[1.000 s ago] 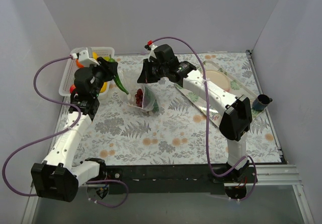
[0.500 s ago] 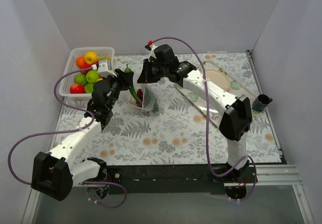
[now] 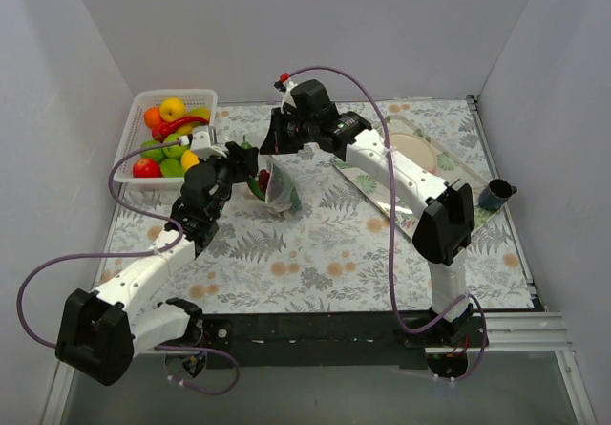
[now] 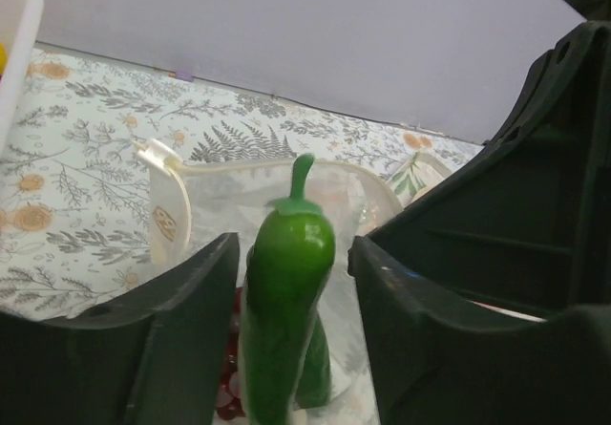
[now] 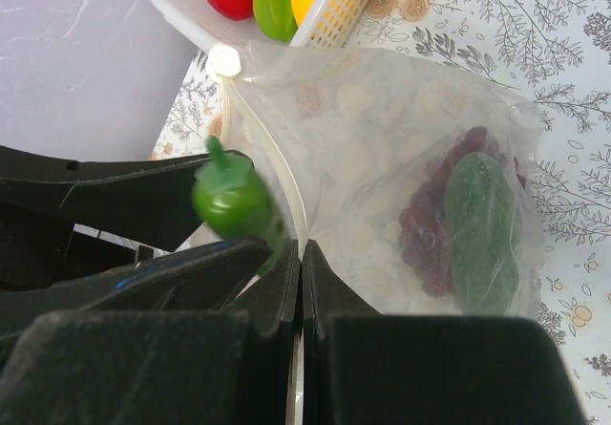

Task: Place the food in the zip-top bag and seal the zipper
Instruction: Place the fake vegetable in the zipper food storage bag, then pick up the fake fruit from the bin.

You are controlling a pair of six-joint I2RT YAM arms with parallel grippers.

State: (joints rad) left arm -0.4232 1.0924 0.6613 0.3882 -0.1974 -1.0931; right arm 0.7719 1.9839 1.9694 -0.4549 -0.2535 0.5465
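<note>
The bag (image 3: 282, 194) sits far-centre on the table (image 3: 315, 253), rim pinched in the closed right tool (image 5: 301, 258), while the left tool (image 4: 291, 253) lets go of a green pepper (image 4: 286, 291) at its mouth, likely to drop inside.

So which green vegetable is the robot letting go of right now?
The stemmed green one, between the left fingers at the open bag. The other green piece already lies inside the bag beside the grapes.

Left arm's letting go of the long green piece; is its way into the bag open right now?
Likely yes: the right gripper pinches the zip-top bag by its rim, holding the mouth open, and the green piece sits right at it.
</note>
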